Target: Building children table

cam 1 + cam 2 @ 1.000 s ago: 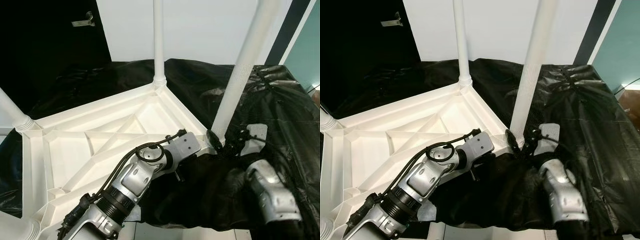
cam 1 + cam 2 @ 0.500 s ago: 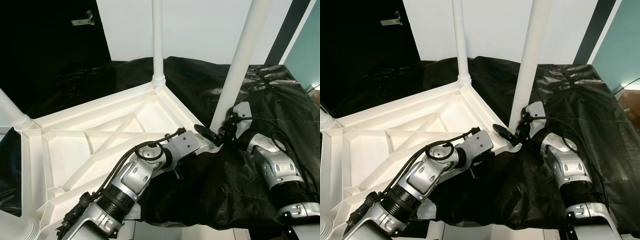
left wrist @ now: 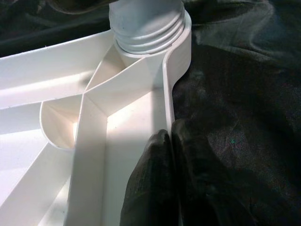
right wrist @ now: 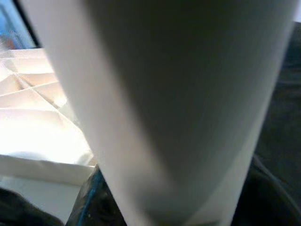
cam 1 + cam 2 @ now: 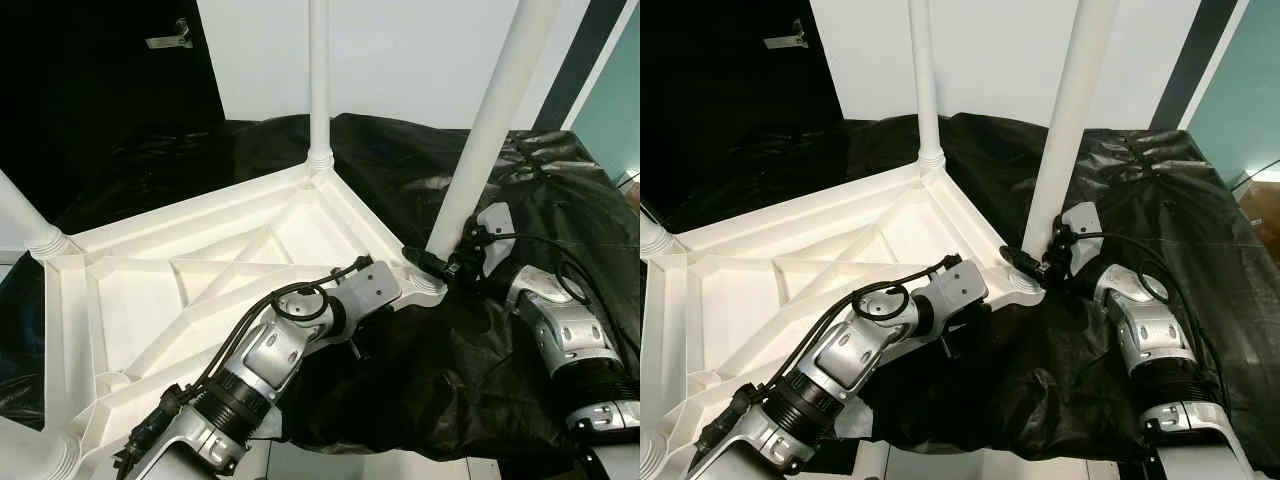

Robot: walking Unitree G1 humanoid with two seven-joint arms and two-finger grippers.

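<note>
Left eye view: the white tabletop (image 5: 200, 290) lies upside down on a black plastic sheet (image 5: 560, 210), ribs facing up.
Legs: the near leg (image 5: 490, 120) stands in the tabletop's right corner socket; a far leg (image 5: 319, 80) stands in the back corner; a third leg (image 5: 25, 230) rises at the left corner.
Right pincer (image 5: 432, 262): at the foot of the near leg, black fingers set either side of it, just above the socket.
Left arm: reaches over the tabletop's front edge, beside the near leg's corner.

Right eye view: same layout; the right pincer (image 5: 1028, 263) touches the base of the near leg (image 5: 1070, 110).

Left wrist view: the left pincer (image 3: 171, 155) straddles the tabletop's thin edge wall, one finger inside (image 3: 150, 183), one outside on the sheet, pinched close onto the wall; the near leg's threaded base (image 3: 146, 23) sits ahead in the corner socket.

Right wrist view: the near leg (image 4: 178, 103) lies right against the camera, between the fingers; how tightly they grip, I cannot tell.
</note>
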